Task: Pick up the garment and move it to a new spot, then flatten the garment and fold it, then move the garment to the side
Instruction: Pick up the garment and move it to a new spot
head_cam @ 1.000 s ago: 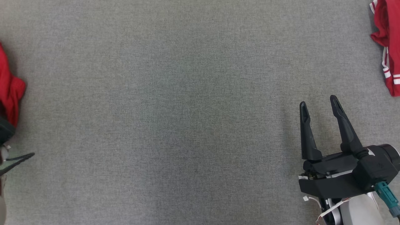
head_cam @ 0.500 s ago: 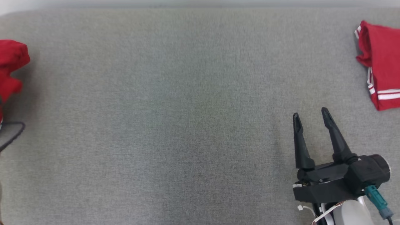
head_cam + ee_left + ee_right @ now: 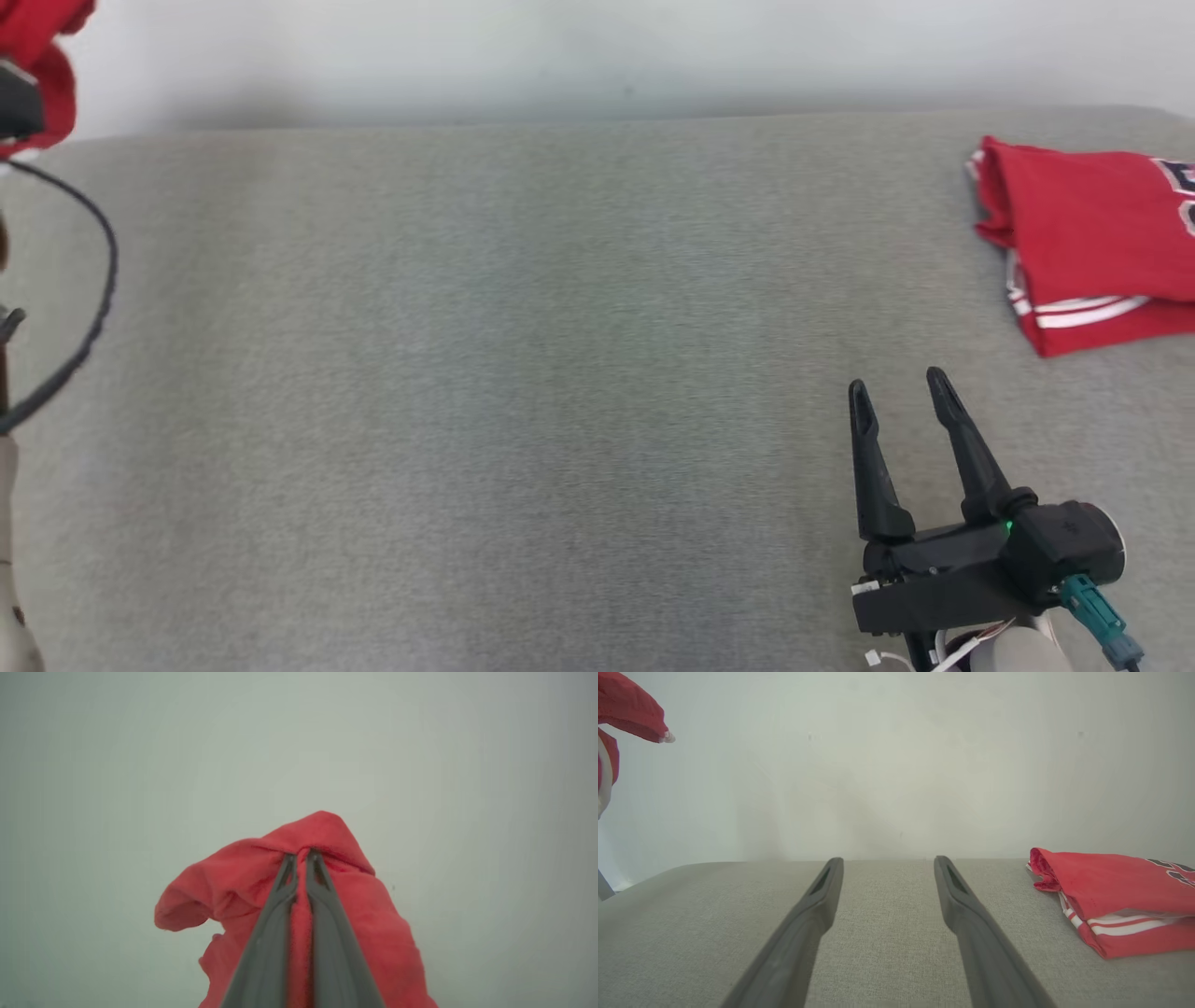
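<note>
While left fingers [image 3: 271, 933] pinch one garment [image 3: 373, 924], one folded shirt [image 3: 1083, 224]

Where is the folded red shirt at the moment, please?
In the head view, the folded red shirt lies at the far right of the grey surface, beyond the open right gripper.

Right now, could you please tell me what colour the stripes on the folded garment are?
White stripes on the red folded garment; right wrist view shows it best.
</note>
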Tool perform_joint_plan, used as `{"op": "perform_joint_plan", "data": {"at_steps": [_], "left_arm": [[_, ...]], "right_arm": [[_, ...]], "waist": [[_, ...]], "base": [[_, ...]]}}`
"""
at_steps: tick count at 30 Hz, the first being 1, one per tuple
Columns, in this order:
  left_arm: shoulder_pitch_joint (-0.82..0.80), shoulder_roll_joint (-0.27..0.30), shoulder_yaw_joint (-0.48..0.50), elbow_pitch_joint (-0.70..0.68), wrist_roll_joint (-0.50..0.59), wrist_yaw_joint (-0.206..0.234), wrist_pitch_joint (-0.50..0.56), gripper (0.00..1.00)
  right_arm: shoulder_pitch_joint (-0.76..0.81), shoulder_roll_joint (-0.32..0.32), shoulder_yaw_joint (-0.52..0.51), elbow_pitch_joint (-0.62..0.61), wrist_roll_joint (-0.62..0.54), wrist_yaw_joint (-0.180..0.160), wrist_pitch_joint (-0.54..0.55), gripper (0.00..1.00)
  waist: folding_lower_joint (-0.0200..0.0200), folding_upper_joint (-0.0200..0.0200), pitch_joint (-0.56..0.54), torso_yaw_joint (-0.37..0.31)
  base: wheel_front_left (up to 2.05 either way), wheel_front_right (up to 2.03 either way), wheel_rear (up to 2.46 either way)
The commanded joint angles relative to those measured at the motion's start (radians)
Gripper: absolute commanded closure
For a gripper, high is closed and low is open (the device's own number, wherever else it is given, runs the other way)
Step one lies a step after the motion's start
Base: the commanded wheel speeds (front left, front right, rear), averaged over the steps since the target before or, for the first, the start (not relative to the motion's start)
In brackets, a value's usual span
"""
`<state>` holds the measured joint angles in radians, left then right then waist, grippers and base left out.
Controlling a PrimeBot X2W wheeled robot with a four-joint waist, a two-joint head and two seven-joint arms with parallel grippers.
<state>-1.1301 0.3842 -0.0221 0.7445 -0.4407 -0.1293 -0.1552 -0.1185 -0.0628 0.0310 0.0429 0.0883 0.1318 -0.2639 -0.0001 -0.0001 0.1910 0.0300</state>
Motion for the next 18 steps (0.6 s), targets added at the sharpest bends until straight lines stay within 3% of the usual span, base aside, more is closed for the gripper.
{"op": "perform_joint_plan", "data": {"at_steps": [1,5,18], "left_arm": [[0.017,0.004,-0.013,-0.026,-0.012,-0.001,0.006,1.00],[0.053,0.007,-0.079,-0.162,-0.014,-0.001,0.028,1.00],[0.259,-0.161,-0.187,-0.477,-0.072,0.045,0.119,1.00]], "right_arm": [[0.015,0.006,0.000,0.002,0.010,-0.003,0.000,0.00],[0.024,0.010,0.001,0.015,0.026,-0.003,0.000,0.00],[0.023,0.014,-0.014,0.030,0.071,-0.003,0.000,0.00]], "waist": [[0.0001,0.0001,-0.028,-0.046],[0.0001,0.0001,-0.042,-0.107],[0.0001,0.0001,-0.013,-0.239]], "base": [[0.00,0.00,0.00],[0.00,0.00,0.00],[0.00,0.00,0.00]]}}
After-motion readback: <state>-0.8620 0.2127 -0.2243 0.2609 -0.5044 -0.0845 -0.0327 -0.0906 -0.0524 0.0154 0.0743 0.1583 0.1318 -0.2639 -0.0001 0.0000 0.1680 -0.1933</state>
